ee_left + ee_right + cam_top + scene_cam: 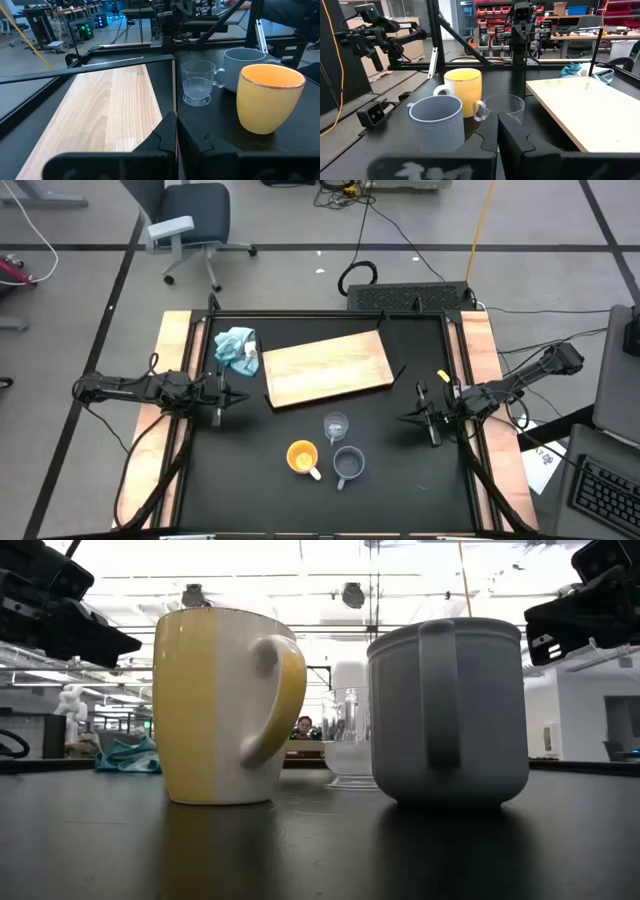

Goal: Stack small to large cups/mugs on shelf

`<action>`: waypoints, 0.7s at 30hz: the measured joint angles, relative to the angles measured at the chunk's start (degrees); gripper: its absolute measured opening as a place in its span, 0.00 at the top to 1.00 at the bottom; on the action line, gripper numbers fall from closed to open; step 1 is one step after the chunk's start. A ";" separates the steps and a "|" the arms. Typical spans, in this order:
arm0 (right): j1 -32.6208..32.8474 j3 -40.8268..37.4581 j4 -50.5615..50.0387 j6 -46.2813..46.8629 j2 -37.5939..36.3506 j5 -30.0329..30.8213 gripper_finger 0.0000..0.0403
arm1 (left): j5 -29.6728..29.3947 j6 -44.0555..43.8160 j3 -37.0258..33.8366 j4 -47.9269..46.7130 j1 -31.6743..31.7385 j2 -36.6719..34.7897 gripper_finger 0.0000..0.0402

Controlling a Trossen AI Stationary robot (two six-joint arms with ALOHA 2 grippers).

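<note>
From above, the light-wood shelf [329, 368] lies tilted on the black table [250, 480], toward the far side, with a light-blue cloth [237, 349] just off its left end. Nearer, three vessels cluster together: the clear glass cup [335, 426] closest to the shelf, the orange mug [303, 458] to its near left, the grey-blue mug [348, 465] to its near right. The left gripper [240, 397] waits at the left edge, fingers pressed together and empty; the right gripper [405, 418] waits at the right edge, likewise pinched closed on nothing.

Down at table height, the orange mug [228, 706] stands upright on the left, the grey-blue mug [448, 710] on the right, the glass cup [348, 737] between and behind them.

Left wrist now: the shelf [100, 110] stretches ahead, and beside it stand the glass cup [198, 82], the orange mug [270, 97] and the grey-blue mug [240, 62].

Right wrist: the grey-blue mug [437, 122], the glass cup [502, 110] and the orange mug [463, 90] all stand off the shelf [590, 110].
</note>
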 joint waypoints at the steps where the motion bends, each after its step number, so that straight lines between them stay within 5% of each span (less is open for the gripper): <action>1: 0.00 0.00 0.00 0.00 0.00 0.00 1.00 | 0.00 -0.01 0.01 0.00 0.00 0.00 0.96; 21: 0.00 0.00 0.00 -0.02 -0.02 -0.02 1.00 | 0.00 -0.02 0.00 0.00 0.00 -0.02 0.96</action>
